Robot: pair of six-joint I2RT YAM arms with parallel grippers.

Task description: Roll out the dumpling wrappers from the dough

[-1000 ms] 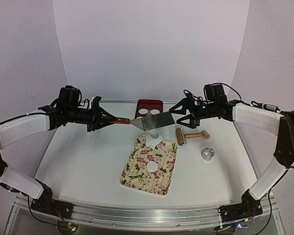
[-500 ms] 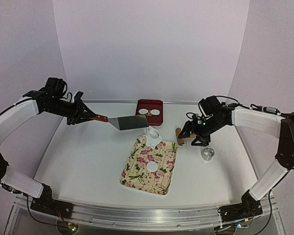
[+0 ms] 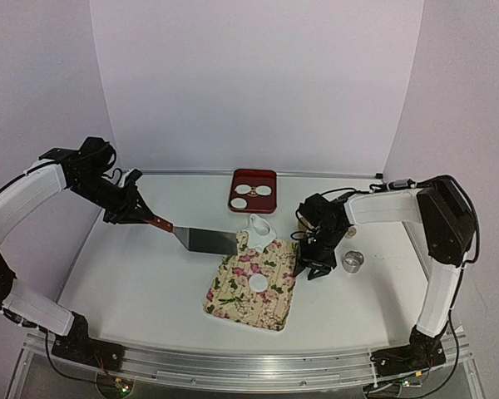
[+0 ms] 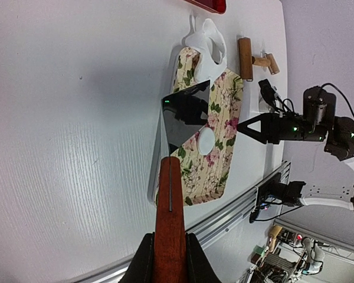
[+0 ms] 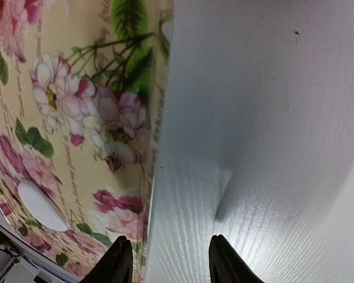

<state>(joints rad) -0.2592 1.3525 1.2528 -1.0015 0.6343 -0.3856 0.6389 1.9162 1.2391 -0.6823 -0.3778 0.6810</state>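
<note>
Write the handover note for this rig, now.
Left gripper: shut on the spatula handle, blade at the left edge of the floral mat.
Right gripper: open, empty, low by the mat's right edge.
Done: two dumpling wrappers in the red tray; a third wrapper lies on the mat.
To do: lift it into the tray; the dough, a ragged sheet, lies at the mat's far end.
Rolling pin, metal ring: right of the mat.

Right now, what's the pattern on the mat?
Pink flowers and green leaves on a cream mat, clearest in the right wrist view.
</note>
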